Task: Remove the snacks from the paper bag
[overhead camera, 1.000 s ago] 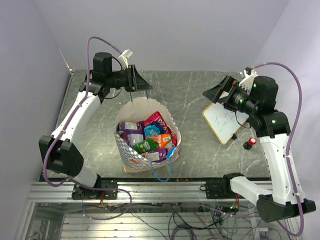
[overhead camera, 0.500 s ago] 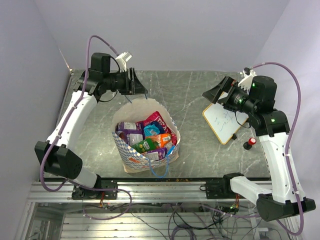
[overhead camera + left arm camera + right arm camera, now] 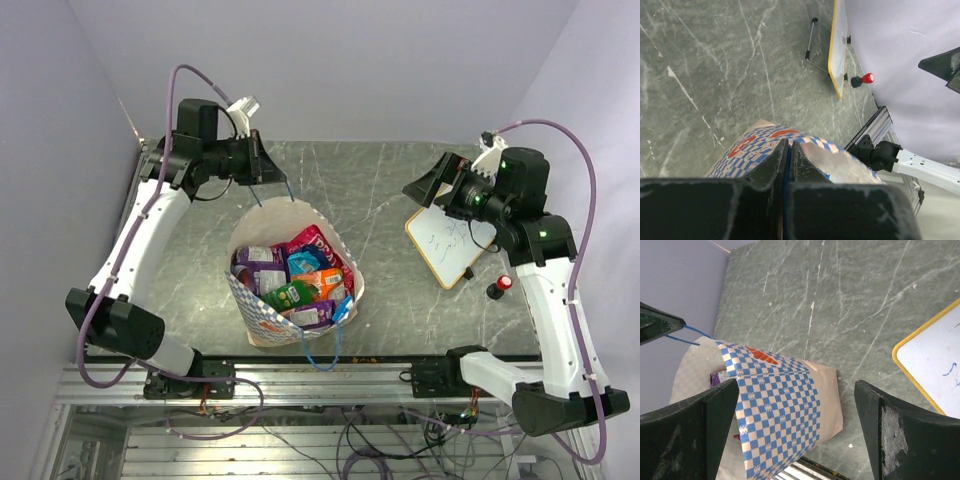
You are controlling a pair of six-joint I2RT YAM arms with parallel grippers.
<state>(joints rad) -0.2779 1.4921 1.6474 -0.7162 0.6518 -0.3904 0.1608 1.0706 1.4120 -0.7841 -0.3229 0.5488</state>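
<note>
The paper bag (image 3: 262, 312) stands open at the table's middle front, full of snacks: a crimson bag (image 3: 316, 241), purple (image 3: 259, 262), blue (image 3: 303, 262), orange (image 3: 324, 279) and green (image 3: 290, 293) packets. My left gripper (image 3: 265, 168) is behind the bag, raised, shut on the far blue cord handle (image 3: 286, 190), which runs taut to the rim. In the left wrist view the jaws (image 3: 786, 146) pinch the cord above the checkered band (image 3: 747, 149). My right gripper (image 3: 432, 183) is open and empty, high at the right; the bag (image 3: 780, 400) shows between its fingers.
A small whiteboard (image 3: 450, 240) with a yellow edge leans on its stand at the right, with a red knob (image 3: 504, 283) beside it. The bag's near blue handle (image 3: 322, 348) hangs over the table's front. Purple walls close the back and both sides.
My left gripper has moved slightly to the left with the cord handle, holding it taut. The right arm has barely moved.
</note>
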